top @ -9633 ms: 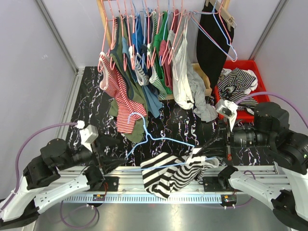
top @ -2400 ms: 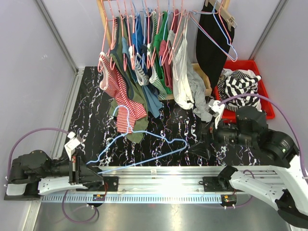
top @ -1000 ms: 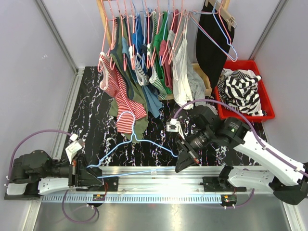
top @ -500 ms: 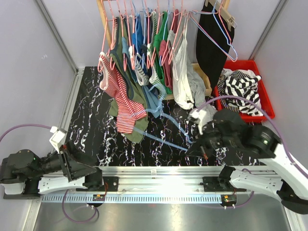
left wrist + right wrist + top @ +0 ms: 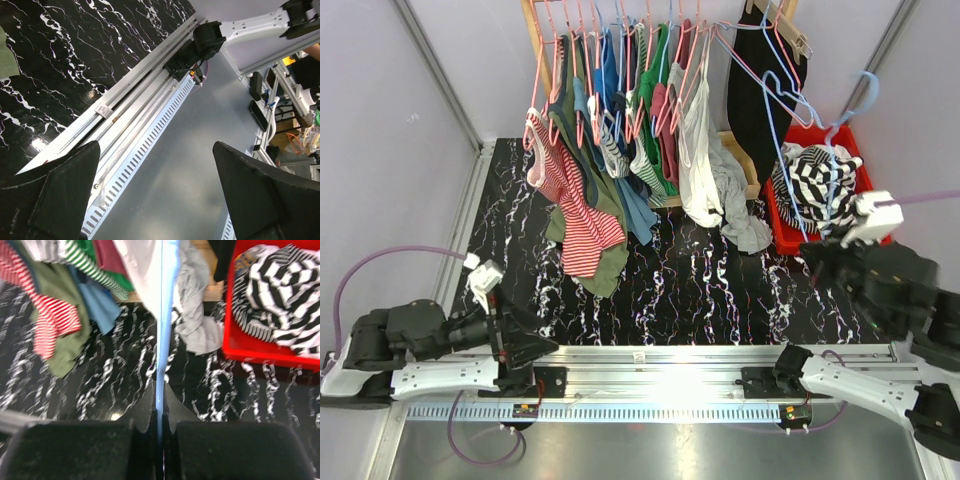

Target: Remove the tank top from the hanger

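Red bin (image 5: 270, 359) at rear R held b/w striped tank top (image 5: 815, 180), off blue hanger (image 5: 166, 315). R jaws pinched shut on hanger wire; L jaws wide apart, empty. Black marble surface (image 5: 720, 290); clothes rack (image 5: 533, 35) behind.

Bright, even overhead light; right wrist view slightly soft.
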`<state>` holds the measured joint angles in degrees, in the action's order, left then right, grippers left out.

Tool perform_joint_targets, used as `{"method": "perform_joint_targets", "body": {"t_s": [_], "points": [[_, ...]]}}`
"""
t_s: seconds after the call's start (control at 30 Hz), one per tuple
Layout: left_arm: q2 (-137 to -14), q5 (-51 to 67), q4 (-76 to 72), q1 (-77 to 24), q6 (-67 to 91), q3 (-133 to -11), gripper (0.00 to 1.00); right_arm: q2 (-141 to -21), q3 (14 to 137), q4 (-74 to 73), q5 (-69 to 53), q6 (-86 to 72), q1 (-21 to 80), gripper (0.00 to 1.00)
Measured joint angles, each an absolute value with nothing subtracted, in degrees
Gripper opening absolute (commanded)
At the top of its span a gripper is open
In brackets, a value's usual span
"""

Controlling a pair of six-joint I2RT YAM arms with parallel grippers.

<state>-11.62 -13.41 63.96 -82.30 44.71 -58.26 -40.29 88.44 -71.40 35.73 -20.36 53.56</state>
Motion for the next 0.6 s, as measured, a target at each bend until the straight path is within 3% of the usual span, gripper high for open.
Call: {"method": "perform_joint_targets", "body": {"t_s": [0.23, 0.4, 0.6], "points": [[-14.9, -13.3, 59.5, -82.4, 42.5, -55.0, 0.99, -58.1, 92.4, -60.9, 39.2, -15.9, 50.2, 0.0], [-15.3, -13.1, 56.4, -82.4, 41.5, -53.2, 0.99, -70.2, 98.4, -54.2, 26.2, -13.4, 31.7, 0.0], [-13.0, -12.7, 53.4, -82.4, 41.0, -50.8, 0.99, -79.8, 107.4, -51.5, 13.7, -11.0, 24.4, 0.0]]}}
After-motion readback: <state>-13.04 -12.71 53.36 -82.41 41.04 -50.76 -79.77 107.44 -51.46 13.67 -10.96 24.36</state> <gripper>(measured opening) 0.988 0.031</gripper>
